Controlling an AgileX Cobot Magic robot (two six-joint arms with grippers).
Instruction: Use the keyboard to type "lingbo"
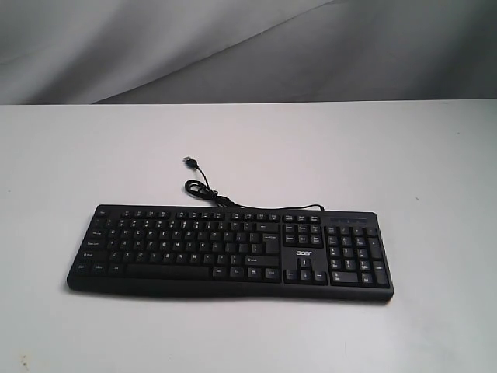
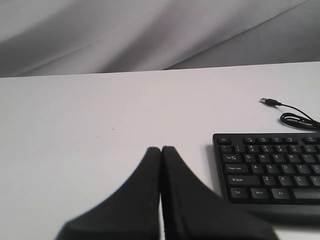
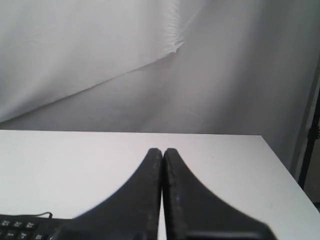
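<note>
The wide black keyboard with white legends and an "acer" logo lies flat on the white table, number pad to the right in the exterior view. Its thin black cable loops behind it and ends in a loose USB plug. Neither arm shows in the exterior view. In the left wrist view my left gripper is shut and empty over bare table, beside the keyboard's Esc and Ctrl end. My right gripper is shut and empty; a corner of the keyboard shows beside it.
The white table runs back to a grey cloth backdrop. In the right wrist view the table's side edge is close by, with a dark stand beyond it.
</note>
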